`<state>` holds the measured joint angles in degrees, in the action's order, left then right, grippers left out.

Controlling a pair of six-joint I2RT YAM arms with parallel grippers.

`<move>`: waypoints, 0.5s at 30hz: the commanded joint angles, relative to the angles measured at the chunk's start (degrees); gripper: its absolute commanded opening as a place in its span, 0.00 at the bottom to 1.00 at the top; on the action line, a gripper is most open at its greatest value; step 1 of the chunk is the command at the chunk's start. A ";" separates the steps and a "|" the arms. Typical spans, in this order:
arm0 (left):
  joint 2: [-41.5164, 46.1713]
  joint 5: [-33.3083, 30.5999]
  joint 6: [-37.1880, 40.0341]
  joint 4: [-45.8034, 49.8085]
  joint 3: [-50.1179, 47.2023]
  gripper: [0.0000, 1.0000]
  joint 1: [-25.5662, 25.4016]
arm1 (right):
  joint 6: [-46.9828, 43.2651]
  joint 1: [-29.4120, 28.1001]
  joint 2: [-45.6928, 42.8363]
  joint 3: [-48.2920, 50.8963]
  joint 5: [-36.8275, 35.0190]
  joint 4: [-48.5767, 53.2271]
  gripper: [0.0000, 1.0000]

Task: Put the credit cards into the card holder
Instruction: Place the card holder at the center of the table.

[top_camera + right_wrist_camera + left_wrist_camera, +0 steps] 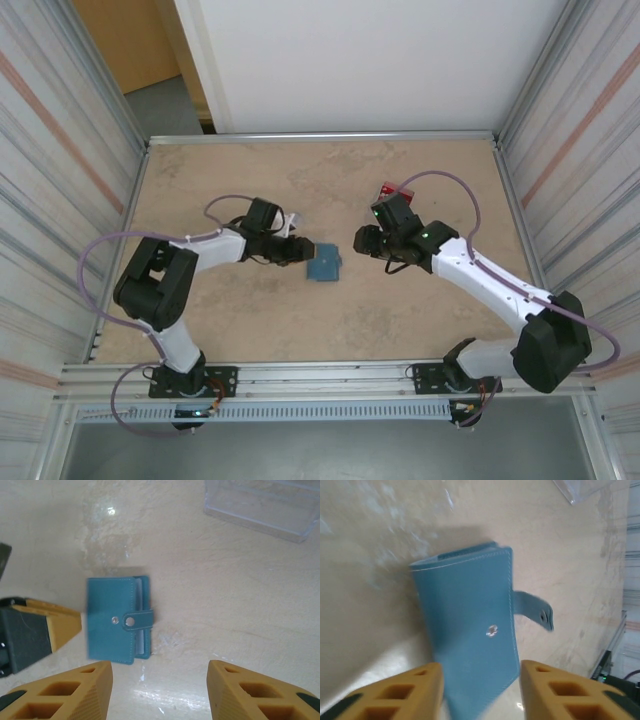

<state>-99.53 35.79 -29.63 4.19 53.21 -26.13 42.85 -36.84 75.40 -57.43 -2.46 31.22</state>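
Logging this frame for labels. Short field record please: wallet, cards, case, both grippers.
wallet: lying flat, folded shut, strap unsnapped
cards: red, outside wallet, on far side of right arm, partly hidden
case: clear, apart from wallet
left gripper: open, at wallet's edge, nothing gripped
right gripper: open, empty, short of wallet

Top view is evenly and brightly lit from overhead; soft shadows are thrown under the arms onto the surface. Glare patches are seen on the surface in both wrist views. Left wrist view is blurred overall: card holder edges are smeared, and a faint shadow is cast above it. The left end effector is rendered soft near the lens. Right wrist view is sharper.
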 commanded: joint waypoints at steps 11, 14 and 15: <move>11.81 -10.63 18.96 10.54 6.26 0.78 4.47 | -1.67 -4.17 18.10 -10.93 8.13 -5.30 0.34; 12.81 -10.66 19.66 10.92 6.73 0.80 6.90 | -1.74 -4.73 23.30 -14.46 8.96 -4.97 0.28; 13.07 -10.79 20.15 10.59 6.56 0.81 7.56 | -1.73 -4.74 25.36 -15.90 9.33 -4.57 0.26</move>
<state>-88.01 26.81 -13.58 12.32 58.89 -20.36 41.52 -40.93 97.06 -70.06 4.58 26.94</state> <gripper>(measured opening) 0.802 0.269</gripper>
